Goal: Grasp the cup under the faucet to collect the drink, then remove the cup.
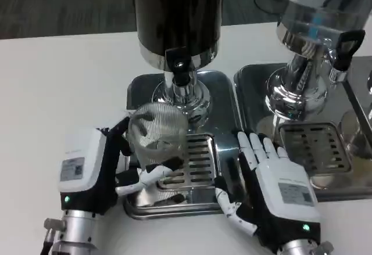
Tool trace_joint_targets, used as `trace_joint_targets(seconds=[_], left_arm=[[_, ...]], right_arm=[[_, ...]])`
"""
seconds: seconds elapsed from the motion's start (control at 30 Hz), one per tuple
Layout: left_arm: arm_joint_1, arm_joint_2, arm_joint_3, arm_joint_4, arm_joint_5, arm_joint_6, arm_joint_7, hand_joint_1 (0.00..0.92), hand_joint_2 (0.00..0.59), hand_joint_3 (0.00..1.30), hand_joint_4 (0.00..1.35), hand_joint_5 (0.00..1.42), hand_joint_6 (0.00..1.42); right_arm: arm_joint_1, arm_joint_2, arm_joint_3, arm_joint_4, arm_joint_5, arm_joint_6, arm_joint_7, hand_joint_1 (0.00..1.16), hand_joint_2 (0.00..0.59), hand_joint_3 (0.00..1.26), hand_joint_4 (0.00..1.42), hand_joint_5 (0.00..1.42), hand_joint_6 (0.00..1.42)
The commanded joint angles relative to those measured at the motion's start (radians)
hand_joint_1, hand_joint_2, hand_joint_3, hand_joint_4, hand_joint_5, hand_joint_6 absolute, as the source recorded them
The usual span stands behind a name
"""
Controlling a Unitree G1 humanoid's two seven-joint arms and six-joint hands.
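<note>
Single head view, looking steeply down and forward, close over white table (52, 81), drink dispenser (177, 20) straight ahead

Cup (156, 132) held over drip tray (200, 161) left of faucet (181, 72)

Left hand (99, 171) & right hand (273, 188): white backs w/ label stickers, green LEDs, black/white fingers, silver forearms.

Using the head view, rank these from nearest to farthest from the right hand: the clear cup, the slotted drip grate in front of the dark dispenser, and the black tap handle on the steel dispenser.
From the right hand:
1. Slotted drip grate, just to its left on the tray.
2. Clear cup, farther left, held by the left hand, left of the dark dispenser's faucet.
3. Black tap handle, up at the far right on the steel dispenser.
</note>
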Motion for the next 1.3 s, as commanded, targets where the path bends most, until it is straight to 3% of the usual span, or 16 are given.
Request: trace_joint_targets(seconds=[0.03, 0.4, 0.5, 0.63, 0.9, 1.0, 1.3], left_arm=[[-0.065, -0.015, -0.030, 0.030, 0.022, 0.003, 0.001, 0.422, 0.081, 0.54, 0.66, 0.92, 1.02], [-0.173, -0.072, -0.087, 0.198, 0.028, 0.058, -0.037, 0.388, 0.073, 0.51, 0.64, 0.89, 0.99], [-0.159, -0.069, -0.100, 0.199, 0.022, 0.053, -0.061, 0.210, 0.060, 0.43, 0.53, 0.78, 0.78], [-0.139, -0.058, -0.101, 0.187, 0.010, 0.045, -0.059, 0.014, 0.003, 0.27, 0.44, 0.72, 0.66], [-0.126, -0.046, -0.093, 0.172, -0.009, 0.057, -0.058, 0.000, 0.000, 0.20, 0.38, 0.67, 0.60], [-0.099, -0.028, -0.064, 0.137, -0.046, 0.016, -0.076, 0.000, 0.000, 0.20, 0.39, 0.66, 0.59], [0.003, 0.024, 0.020, 0.023, -0.102, 0.000, -0.075, 0.000, 0.000, 0.19, 0.40, 0.65, 0.54]], right_arm=[[0.023, 0.005, -0.008, -0.030, -0.008, 0.011, -0.016, 0.29, 0.425, 0.01, 0.00, 0.00, 0.01], [0.053, 0.008, -0.013, -0.054, -0.003, 0.020, -0.012, 0.29, 0.425, 0.01, 0.00, 0.00, 0.00], [0.049, 0.003, -0.012, -0.050, 0.000, 0.012, -0.004, 0.29, 0.425, 0.01, 0.00, 0.00, 0.00], [0.033, -0.003, -0.008, -0.036, -0.003, -0.003, -0.003, 0.29, 0.425, 0.01, 0.00, 0.00, 0.00], [0.031, -0.006, -0.014, -0.032, 0.001, -0.006, -0.003, 0.29, 0.425, 0.00, 0.00, 0.00, 0.00], [0.050, -0.018, -0.019, -0.044, -0.006, -0.026, -0.049, 0.29, 0.425, 0.00, 0.00, 0.00, 0.00], [0.042, -0.039, -0.030, -0.044, -0.013, -0.036, -0.055, 0.30, 0.419, 0.00, 0.00, 0.00, 0.00]])
